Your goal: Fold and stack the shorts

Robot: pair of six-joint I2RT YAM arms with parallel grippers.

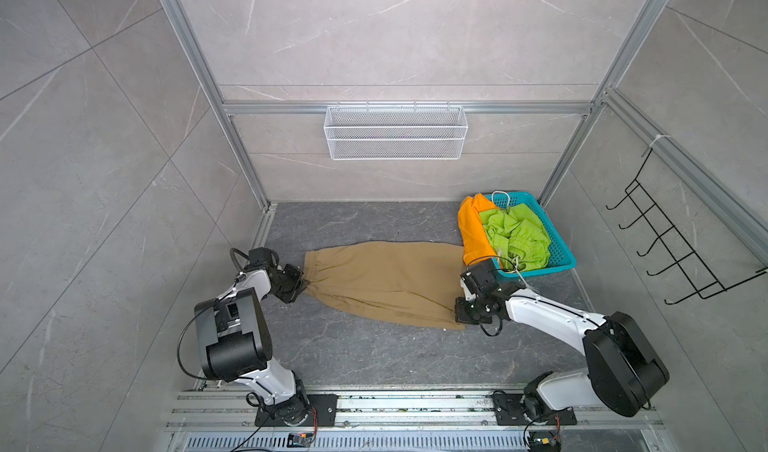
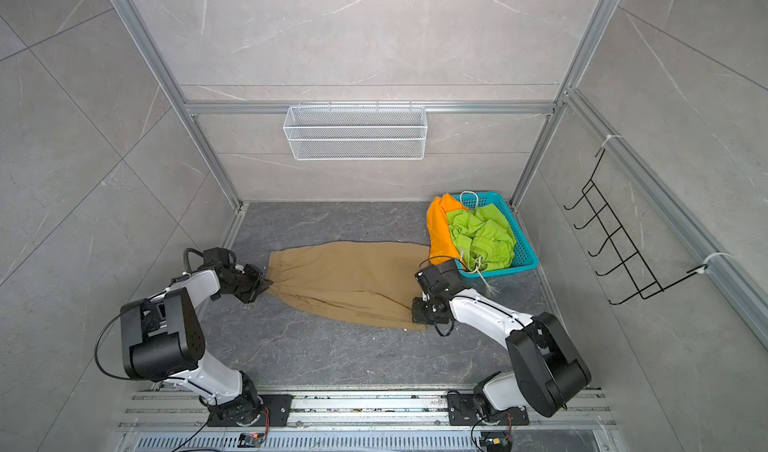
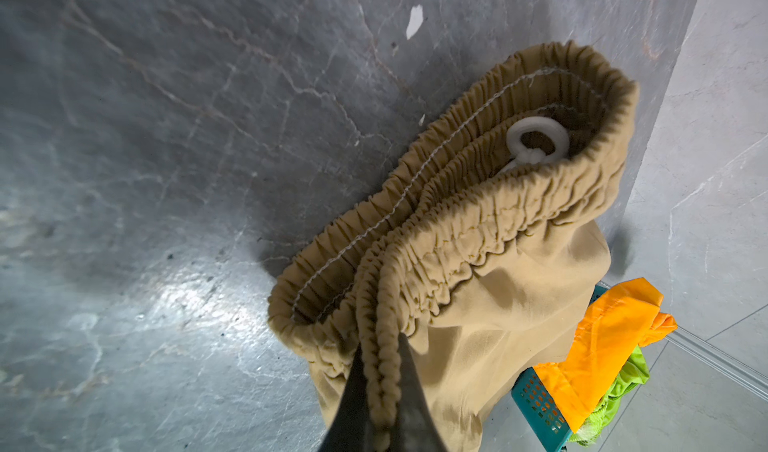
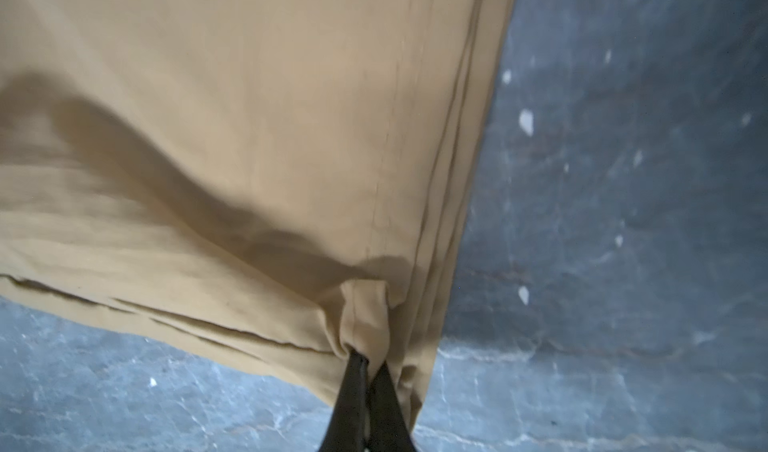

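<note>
Status: one of three pairs is in work, and none is stacked.

The khaki shorts lie flat on the table, running from the teal basket out to the left. The doubled waistband and layered hem suggest the lengthwise fold is made. I judge the cross fold is outstanding.

The left gripper, well apart from the basket, is clamped tight on the waistband. The right gripper, just before the basket's near corner, is pinched closed on the hem corner.

The green shorts lie crumpled inside the basket. The orange shorts hang over its rim on the khaki side. Neither is folded.

Clearance: there is bare table forward of the basket, and a narrower strip between the khaki and the back wall. The orange overhang reaches the khaki hem; I cannot tell if they touch. A drawstring trails from the basket across my right arm, a likely snag.
</note>
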